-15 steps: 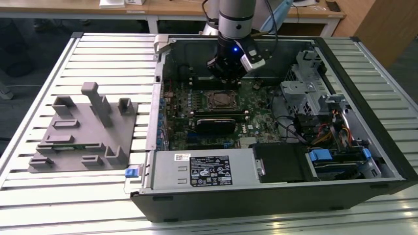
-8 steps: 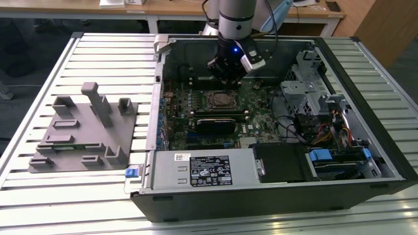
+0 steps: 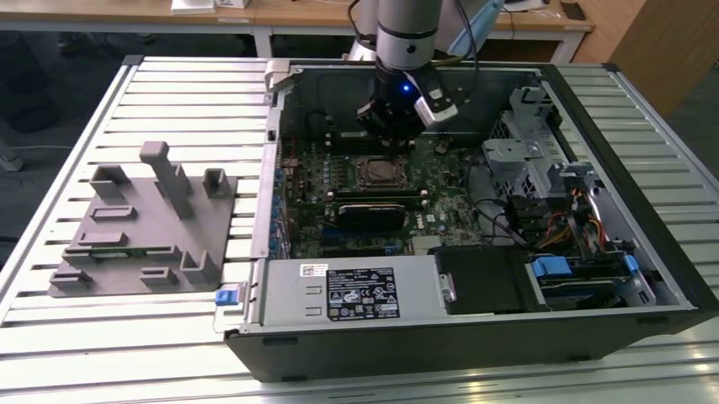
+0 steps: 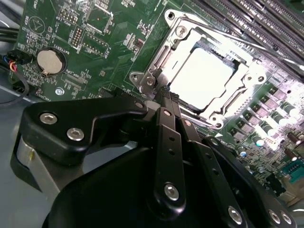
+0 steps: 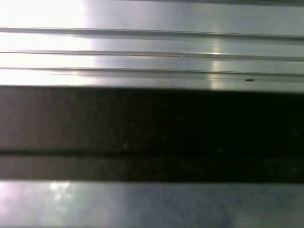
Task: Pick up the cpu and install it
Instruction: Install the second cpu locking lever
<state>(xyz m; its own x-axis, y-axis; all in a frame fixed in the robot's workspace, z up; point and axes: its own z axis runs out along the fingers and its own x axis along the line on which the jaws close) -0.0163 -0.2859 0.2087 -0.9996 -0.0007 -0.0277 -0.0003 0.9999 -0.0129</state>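
Already cpu (image 4: 203, 78) sits in socket (image 4: 240, 102).

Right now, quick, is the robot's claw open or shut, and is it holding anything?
Black gripper: fingers closed together, empty, tip beside the pale silver-white square cpu sitting in the metal socket frame on the green motherboard.

Arm (image 3: 405, 34) holds still; hand (image 4: 164, 95) points down, black fingers (image 4: 168, 142) pressed together, holding nothing.
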